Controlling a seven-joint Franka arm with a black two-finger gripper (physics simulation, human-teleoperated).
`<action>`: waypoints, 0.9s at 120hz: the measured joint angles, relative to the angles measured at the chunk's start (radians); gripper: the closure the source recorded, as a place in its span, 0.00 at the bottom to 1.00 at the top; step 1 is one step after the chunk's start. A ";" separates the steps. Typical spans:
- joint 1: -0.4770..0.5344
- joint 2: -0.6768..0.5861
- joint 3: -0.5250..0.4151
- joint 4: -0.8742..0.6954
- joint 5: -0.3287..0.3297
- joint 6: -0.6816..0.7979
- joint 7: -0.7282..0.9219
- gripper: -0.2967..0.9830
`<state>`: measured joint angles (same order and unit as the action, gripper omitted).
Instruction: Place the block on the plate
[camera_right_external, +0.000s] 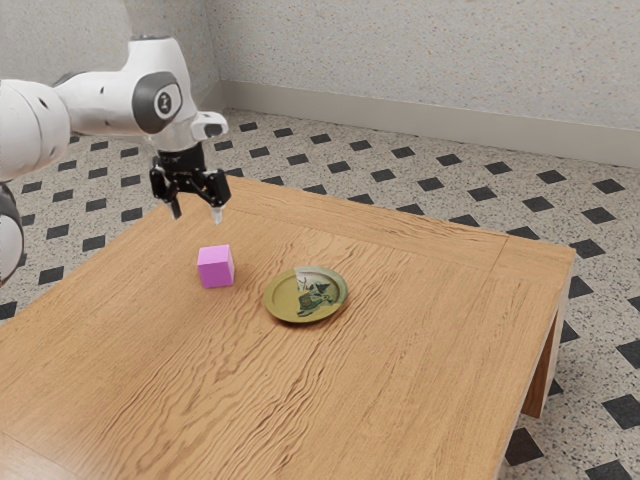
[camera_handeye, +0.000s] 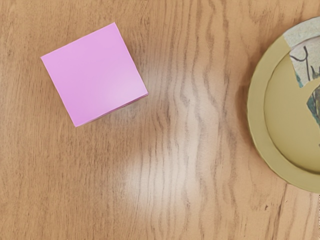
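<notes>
Exterior view, black gripper (camera_right_external: 197, 212) — fingers apart, pink block (camera_right_external: 216, 267) on wooden table (camera_right_external: 420, 340), near olive plate (camera_right_external: 283, 303) with green-and-white picture, dark arm badge (camera_right_external: 168, 100) — white mark too small to read

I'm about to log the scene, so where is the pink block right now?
In the exterior view, the block sits on the wooden table, just toward the exterior view's left from the plate.
</notes>
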<state>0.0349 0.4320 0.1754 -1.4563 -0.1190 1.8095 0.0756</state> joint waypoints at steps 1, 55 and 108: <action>0.001 0.002 -0.001 0.000 -0.002 0.002 -0.004 0.23; 0.086 0.147 -0.064 0.018 -0.053 0.073 -0.185 0.23; 0.106 0.231 -0.084 0.071 -0.050 0.116 -0.274 0.23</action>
<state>0.1406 0.6631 0.0916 -1.3854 -0.1692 1.9257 -0.1980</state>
